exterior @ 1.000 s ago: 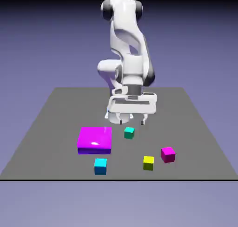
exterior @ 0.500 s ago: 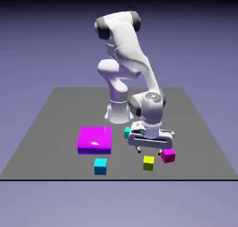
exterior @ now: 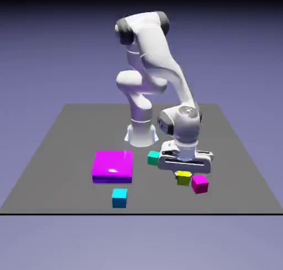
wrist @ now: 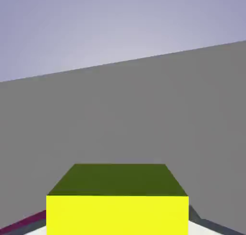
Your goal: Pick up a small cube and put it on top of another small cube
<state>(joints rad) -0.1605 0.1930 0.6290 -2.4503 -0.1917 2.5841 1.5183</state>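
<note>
Gripper: the gripper (exterior: pixel 184 175) is down low over the front right part of the table (exterior: pixel 61 147), and it looks clamped on the yellow cube (exterior: pixel 183 178). In the hand view that cube (wrist: pixel 117 200) fills the bottom middle, big and square-on, right where the fingertips would be, and it pretty much hides them.

Yellow cube: in the exterior view it sits right under the hand's wide grey-white bar, tucked up against it. Can't honestly tell if it's lifted off the table or touching it.

Magenta cube: the small magenta cube (exterior: pixel 199 184) is just beside the yellow one, on the exterior view's right and a touch nearer the camera. They look close enough to touch, but I can't say for sure. A thin magenta sliver (wrist: pixel 21 223) shows at the hand view's lower left.

Teal cube: the little teal cube (exterior: pixel 153 158) is on the table just to the exterior view's left of the hand, partly tucked behind it.

Cyan cube: the cyan cube (exterior: pixel 119 197) sits near the front edge, well apart from the gripper.

Purple block: a big flat purple block (exterior: pixel 113 166) lies left of the teal cube, with the cyan one in front of it.

Arm: the white arm (exterior: pixel 152 70) arcs up from its base and bends down to the hand.
</note>
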